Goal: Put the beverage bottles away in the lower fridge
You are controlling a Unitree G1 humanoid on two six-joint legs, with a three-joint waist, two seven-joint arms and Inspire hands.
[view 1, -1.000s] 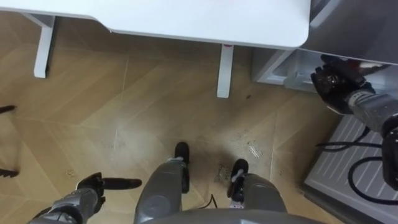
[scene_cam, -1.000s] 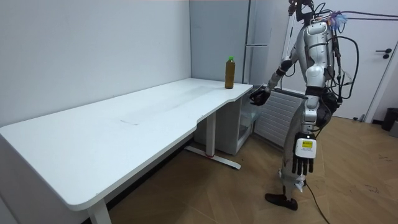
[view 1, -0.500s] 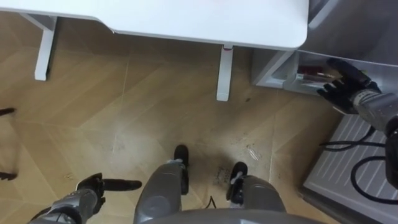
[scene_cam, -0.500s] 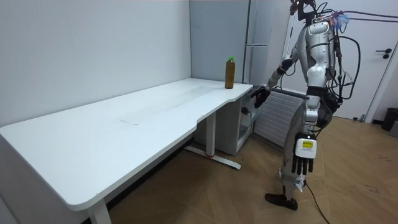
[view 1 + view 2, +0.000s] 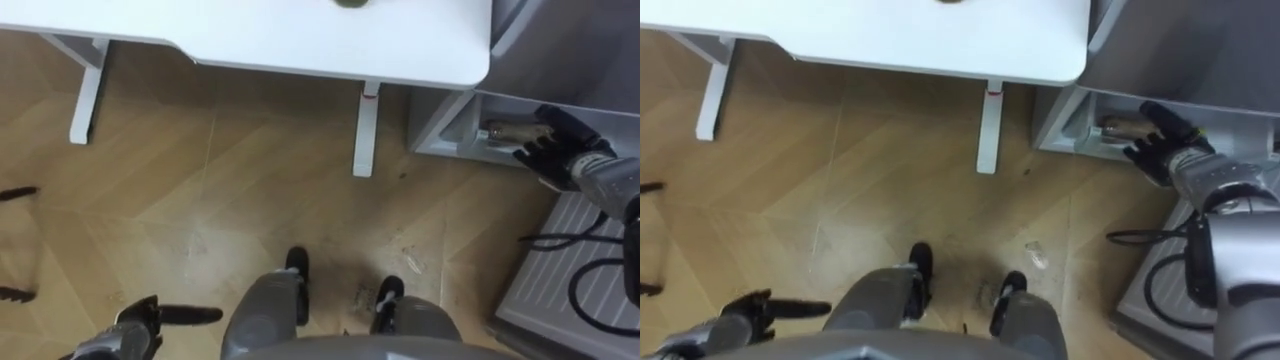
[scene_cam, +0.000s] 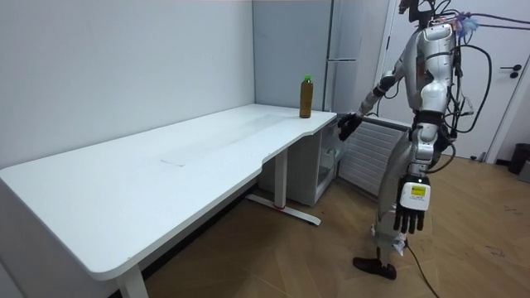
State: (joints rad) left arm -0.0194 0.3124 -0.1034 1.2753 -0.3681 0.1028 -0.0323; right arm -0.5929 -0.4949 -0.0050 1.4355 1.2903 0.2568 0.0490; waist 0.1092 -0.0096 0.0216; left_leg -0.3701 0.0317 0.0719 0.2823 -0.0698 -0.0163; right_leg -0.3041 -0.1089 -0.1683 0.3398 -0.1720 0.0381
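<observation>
Right hand [image 5: 556, 156] splayed at lower fridge [image 5: 440, 120], perhaps touching bottle [image 5: 505, 131], left hand [image 5: 135, 322] relaxed low

The top edge cuts off most of the bottle [image 5: 350, 3].

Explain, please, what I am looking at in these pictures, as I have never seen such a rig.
This is a two-legged humanoid robot doing housework. Two pictures come from the camera eyes in its head, looking down; the third comes from a camera standing in the room. It stands by the corner of a white table, where one brown bottle with a green cap stands upright. Its right hand reaches with straight fingers towards the open lower fridge, where a pale brown bottle lies on its side. Its left hand hangs open at its side. Neither hand holds anything.
</observation>
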